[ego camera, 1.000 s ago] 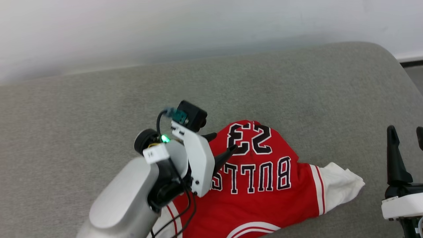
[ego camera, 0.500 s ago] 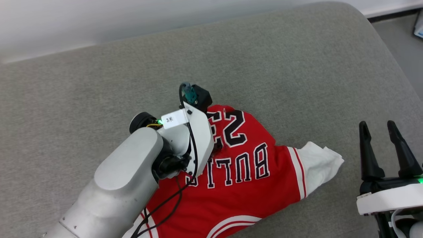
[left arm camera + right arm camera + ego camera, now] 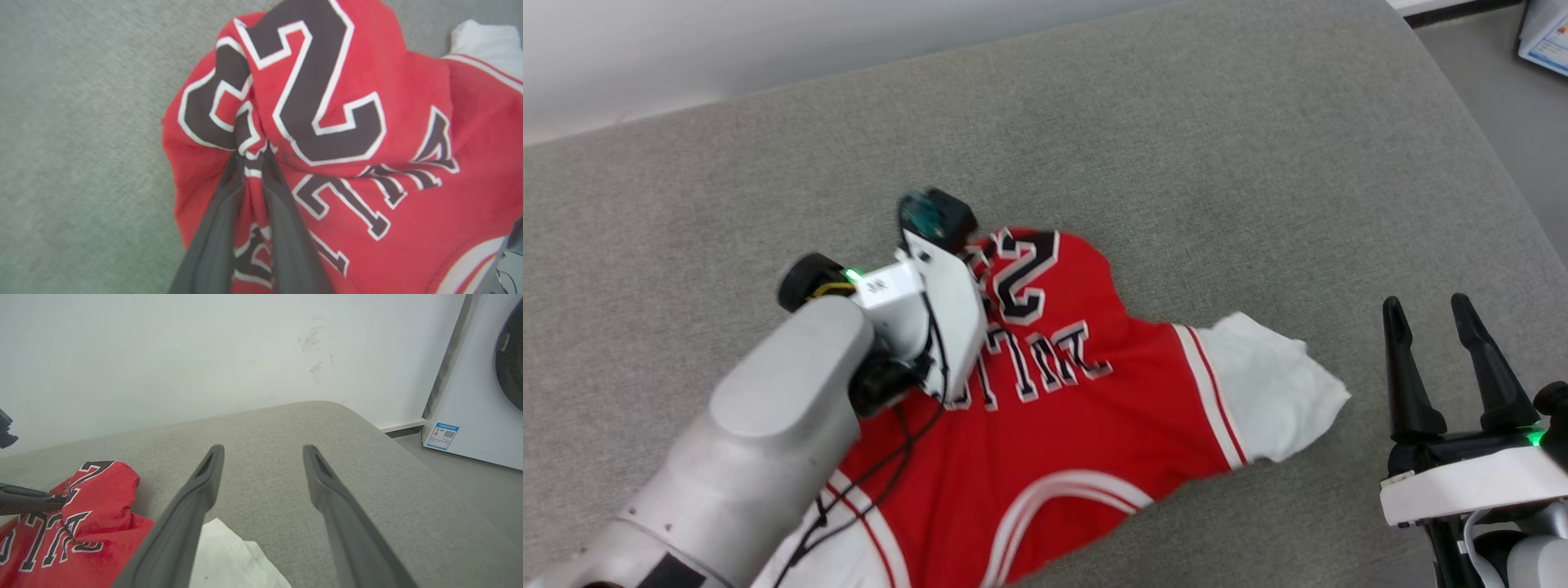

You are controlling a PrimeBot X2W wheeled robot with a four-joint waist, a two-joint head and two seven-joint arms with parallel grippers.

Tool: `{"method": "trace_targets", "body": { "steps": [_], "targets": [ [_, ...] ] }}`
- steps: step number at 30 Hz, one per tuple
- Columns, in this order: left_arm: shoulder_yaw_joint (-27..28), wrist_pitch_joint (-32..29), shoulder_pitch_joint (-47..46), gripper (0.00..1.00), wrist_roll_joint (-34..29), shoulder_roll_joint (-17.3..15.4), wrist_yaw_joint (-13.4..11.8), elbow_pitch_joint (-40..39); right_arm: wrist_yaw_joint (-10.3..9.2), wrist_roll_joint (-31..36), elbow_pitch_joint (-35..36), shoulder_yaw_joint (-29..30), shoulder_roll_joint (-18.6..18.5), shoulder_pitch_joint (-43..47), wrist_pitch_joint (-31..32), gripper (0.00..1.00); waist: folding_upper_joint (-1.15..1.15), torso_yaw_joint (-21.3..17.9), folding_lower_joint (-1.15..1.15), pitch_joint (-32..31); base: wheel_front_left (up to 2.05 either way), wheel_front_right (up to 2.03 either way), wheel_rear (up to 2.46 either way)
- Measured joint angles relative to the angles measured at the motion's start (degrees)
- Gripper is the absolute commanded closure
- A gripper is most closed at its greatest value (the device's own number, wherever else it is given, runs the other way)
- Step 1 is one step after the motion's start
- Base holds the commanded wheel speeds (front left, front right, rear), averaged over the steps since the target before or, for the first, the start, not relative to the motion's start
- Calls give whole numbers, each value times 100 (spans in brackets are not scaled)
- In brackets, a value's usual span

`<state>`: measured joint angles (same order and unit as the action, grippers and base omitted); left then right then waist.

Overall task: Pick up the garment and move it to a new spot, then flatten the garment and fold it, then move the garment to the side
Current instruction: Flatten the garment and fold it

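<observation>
Shirt [image 3: 1078, 425] lies crumpled on the gray couch [image 3: 1217, 139]. It's red w/ a white sleeve [image 3: 1266, 384] sticking out on the R side. A sec ago the L gripper [image 3: 252, 157] had its two fingers spread over the cloth. Now they're pinched tight on a fold of red cloth, right by the big black number [image 3: 322, 94]. The cloth bunches into a little peak where it's pinched. So I think the grab is done & the lift can start. Most of the shirt isn't off the couch yet. R gripper [image 3: 1427, 304] sits near the sleeve, not touching it, fingers wide apart, holding nothing. The head cam turned too, so I can't tell if the shirt slid.
</observation>
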<state>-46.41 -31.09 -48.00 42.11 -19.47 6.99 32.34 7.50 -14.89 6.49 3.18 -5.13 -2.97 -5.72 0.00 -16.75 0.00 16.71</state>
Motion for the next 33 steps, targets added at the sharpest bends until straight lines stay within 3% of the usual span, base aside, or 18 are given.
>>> {"method": "trace_targets", "body": {
  "steps": [13, 14, 15, 19, 26, 29, 33],
  "targets": [
    [396, 1746, -958, 100, -472, 32, -149, 799, 0, 0, -19, -116, -15, -35, 4, 0, 0, 72, 0, -132, 0, 0, 0],
    [361, 1852, -977, 71, -528, 52, -155, 880, 0, 1, -23, -122, -15, -37, 4, 0, 0, 74, 0, -124, 0, 0, 0],
    [301, 1941, -979, 0, -608, 60, -148, 949, 0, 1, -33, -134, -15, -43, 3, 0, 0, 79, 0, -117, 0, 0, 0],
    [208, 2297, -861, 0, -590, 151, -77, 1236, 0, 2, -64, -196, -11, -66, -15, 0, 0, 120, 0, -138, 0, 0, 0],
    [367, 3633, -816, 0, -644, 181, -73, 1310, 0, 27, -69, -127, -85, -113, 5, 0, 0, 340, 0, -344, 0, 0, 0],
    [504, 4265, -786, 0, -681, 144, -201, 1169, 0, 25, -47, -41, -137, -106, 71, 0, 0, 489, 0, -492, 0, 0, 0],
    [788, 4588, -547, 0, -771, 42, -434, 651, 0, 16, -47, 34, -220, 20, 112, 0, 0, 748, 0, -708, 0, 0, 0]
  ]
}}
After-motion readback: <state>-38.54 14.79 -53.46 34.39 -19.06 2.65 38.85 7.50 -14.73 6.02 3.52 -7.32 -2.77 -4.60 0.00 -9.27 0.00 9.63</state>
